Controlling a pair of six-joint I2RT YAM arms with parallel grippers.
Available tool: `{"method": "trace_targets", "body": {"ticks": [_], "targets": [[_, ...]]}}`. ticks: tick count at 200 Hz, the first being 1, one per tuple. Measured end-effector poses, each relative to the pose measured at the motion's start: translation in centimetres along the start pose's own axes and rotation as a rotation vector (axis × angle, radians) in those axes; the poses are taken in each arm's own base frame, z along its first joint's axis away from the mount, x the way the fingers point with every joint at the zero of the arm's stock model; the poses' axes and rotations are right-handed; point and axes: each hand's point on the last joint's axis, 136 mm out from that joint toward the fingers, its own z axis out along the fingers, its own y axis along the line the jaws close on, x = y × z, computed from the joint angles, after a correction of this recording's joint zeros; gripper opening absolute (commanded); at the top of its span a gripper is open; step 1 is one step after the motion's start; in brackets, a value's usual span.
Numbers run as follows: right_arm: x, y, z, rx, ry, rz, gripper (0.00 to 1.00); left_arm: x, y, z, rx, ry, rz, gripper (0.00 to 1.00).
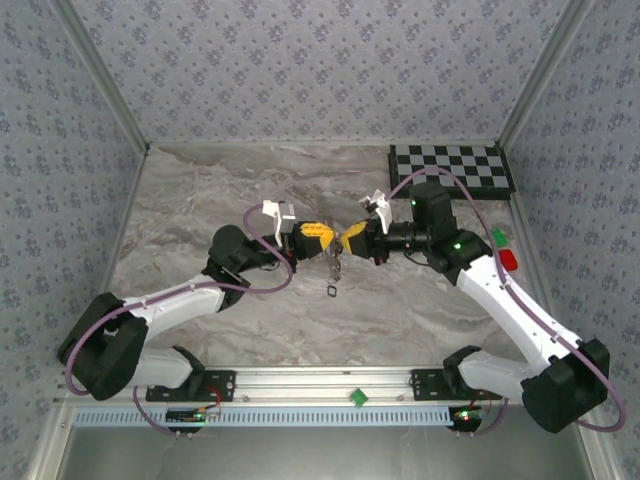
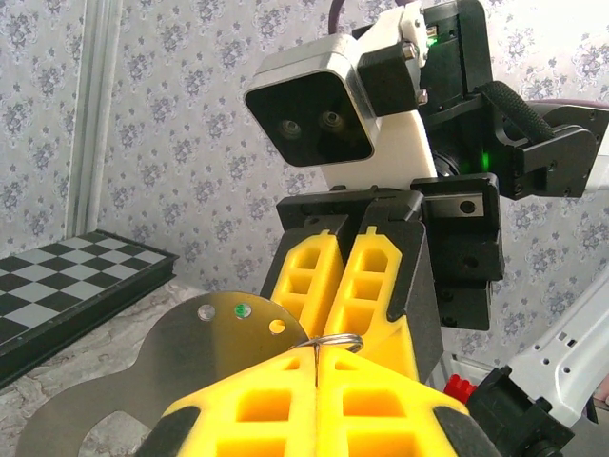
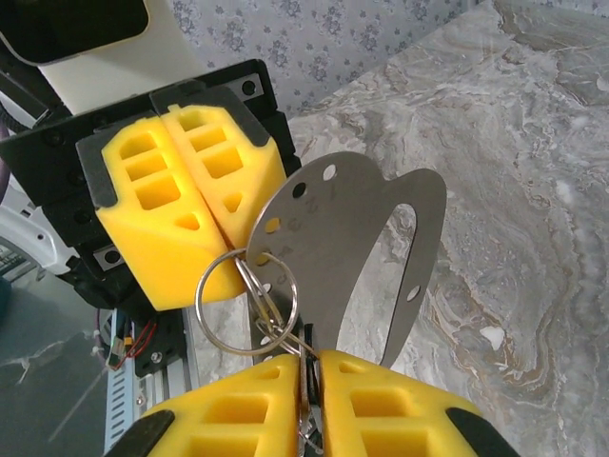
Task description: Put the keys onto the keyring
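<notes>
Keyring [image 3: 198, 303] is clamped by left tool [image 3: 233, 249] and right tool [image 3: 312, 360], against metal plate [image 3: 352, 238].

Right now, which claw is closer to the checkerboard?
Right. The right claw is left of the checkerboard, toward the robot; the left claw is even farther left.

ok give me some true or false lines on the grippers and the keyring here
1. The left gripper and right gripper meet above the middle of the table. True.
2. The left gripper's jaws are wide open. False: they are pressed together at the keyring.
3. A flat metal plate with holes sits right beside the keyring. True.
4. The checkerboard lies at the near left corner. False: it is at the far right corner.
5. The keyring's wire runs in between the right gripper's shut jaws. True.
</notes>
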Motion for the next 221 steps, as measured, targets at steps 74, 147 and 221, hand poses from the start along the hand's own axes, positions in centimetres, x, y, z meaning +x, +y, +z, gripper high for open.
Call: {"method": "trace_targets", "body": {"ticks": [74, 147, 221], "targets": [[0.3, -0.2, 0.6, -0.029, 0.010, 0.021, 0.00, 0.1, 0.0, 0.0, -0.001, 0.004, -0.003, 0.00], [1.3, 0.2, 1.4, -0.054, 0.057, 0.020, 0.01, 0.5, -0.1, 0.0, 0.010, 0.021, -0.012, 0.00], [0.6, -0.6, -0.8, 0.050, -0.006, 0.001, 0.31, 0.4, -0.1, 0.0, 0.011, 0.019, -0.010, 0.00]]}}
